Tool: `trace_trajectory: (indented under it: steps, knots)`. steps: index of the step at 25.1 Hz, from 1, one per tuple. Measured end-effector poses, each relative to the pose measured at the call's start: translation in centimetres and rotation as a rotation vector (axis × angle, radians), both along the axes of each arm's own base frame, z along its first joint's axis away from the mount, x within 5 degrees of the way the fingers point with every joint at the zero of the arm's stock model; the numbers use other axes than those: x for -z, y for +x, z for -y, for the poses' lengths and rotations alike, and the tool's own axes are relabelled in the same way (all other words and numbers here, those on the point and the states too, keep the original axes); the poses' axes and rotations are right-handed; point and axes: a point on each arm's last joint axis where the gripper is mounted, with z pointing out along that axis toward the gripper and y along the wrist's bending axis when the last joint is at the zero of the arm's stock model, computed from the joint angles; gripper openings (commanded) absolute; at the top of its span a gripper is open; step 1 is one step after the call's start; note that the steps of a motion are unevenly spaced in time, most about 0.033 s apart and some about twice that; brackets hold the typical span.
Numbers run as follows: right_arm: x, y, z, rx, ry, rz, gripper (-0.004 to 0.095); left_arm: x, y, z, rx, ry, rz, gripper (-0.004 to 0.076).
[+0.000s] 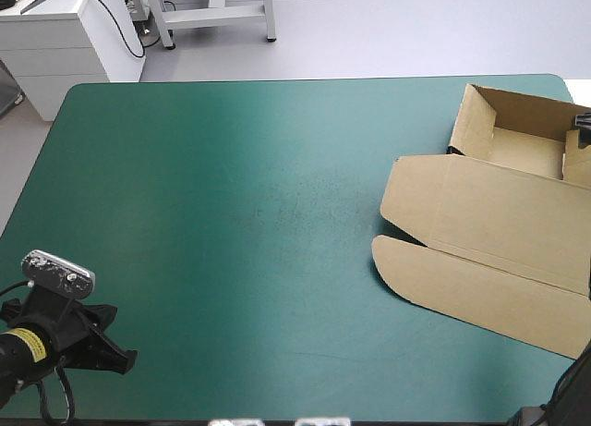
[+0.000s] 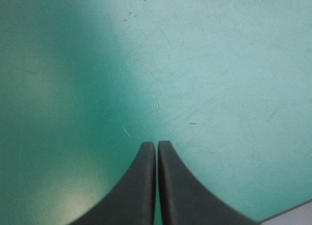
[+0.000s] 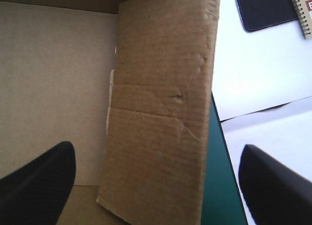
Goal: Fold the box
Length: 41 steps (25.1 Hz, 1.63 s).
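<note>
The brown box [image 1: 499,213] lies at the table's right side as an open tray with raised walls at the far end [image 1: 517,135] and the lid flat toward the front [image 1: 489,278]. A black part of my right gripper [image 1: 583,121] shows at the tray's right wall. In the right wrist view my right gripper [image 3: 157,148] is open, and an upright creased wall [image 3: 161,112] of the box stands between its fingers, with the tray's floor [image 3: 53,64] on one side. Far from the box, my left gripper [image 1: 125,359] [image 2: 157,144] rests shut over bare cover at the front left corner.
The teal-green cover [image 1: 231,213] is bare from the middle to the left. The table's right edge [image 3: 219,176] runs just beside the box wall. Beyond it lie a dark pad [image 3: 265,8] and a spiral notebook [image 3: 304,10]. A white cabinet [image 1: 65,38] stands past the far left corner.
</note>
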Motion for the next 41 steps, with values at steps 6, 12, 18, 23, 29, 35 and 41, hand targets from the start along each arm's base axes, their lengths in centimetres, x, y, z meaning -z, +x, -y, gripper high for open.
trace_trajectory:
  steps: [6,12,18,23,29,35,41]
  knots:
    - [-2.7,-0.8,-1.3,-0.020,0.055,0.096,0.0634,0.0,0.0,0.0,0.000,0.000,0.000,-0.0008]
    - [-6.7,-1.7,-4.3,-0.109,0.222,0.275,-0.0002,0.0,0.1,-0.2,-0.010,0.021,0.012,-0.0008]
    - [-9.5,-2.5,-7.7,-0.219,0.169,0.323,-0.0002,0.0,0.1,-0.2,-0.009,0.020,0.014,-0.0008]
    - [-11.7,-3.2,-12.7,-0.341,0.143,0.355,-0.0002,0.0,0.1,-0.2,-0.009,0.019,0.013,-0.0008]
    - [-12.5,-5.2,-18.9,-0.515,0.118,0.328,-0.0001,-0.1,0.0,0.2,0.015,-0.024,0.006,-0.0008]
    - [-10.9,-8.2,-22.0,-0.604,0.107,0.236,-0.0001,-0.3,0.3,0.6,0.023,-0.071,0.045,-0.0008]
    - [-9.2,-12.9,-22.5,-0.620,0.122,0.171,-0.0001,1.0,0.9,0.9,0.026,-0.075,0.052,-0.0008]
